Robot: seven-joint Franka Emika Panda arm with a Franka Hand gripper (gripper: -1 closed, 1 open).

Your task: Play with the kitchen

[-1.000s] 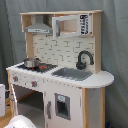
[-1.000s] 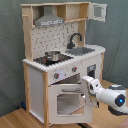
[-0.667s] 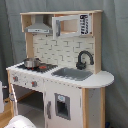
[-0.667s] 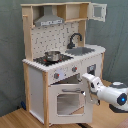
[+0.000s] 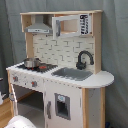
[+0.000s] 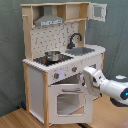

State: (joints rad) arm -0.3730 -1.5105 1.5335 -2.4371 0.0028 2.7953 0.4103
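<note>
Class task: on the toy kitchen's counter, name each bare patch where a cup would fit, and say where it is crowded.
Free: the rounded counter end beyond the sink and faucet, and the narrow strip between stove and sink. Crowded: the stove, where a pot sits. In the second exterior view the arm blocks the front beside the oven door.

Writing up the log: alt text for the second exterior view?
A white robot arm reaches from the second exterior view's right toward the front of a toy kitchen, beside its oven door. A small pot sits on the stove, a black faucet over the sink.
</note>
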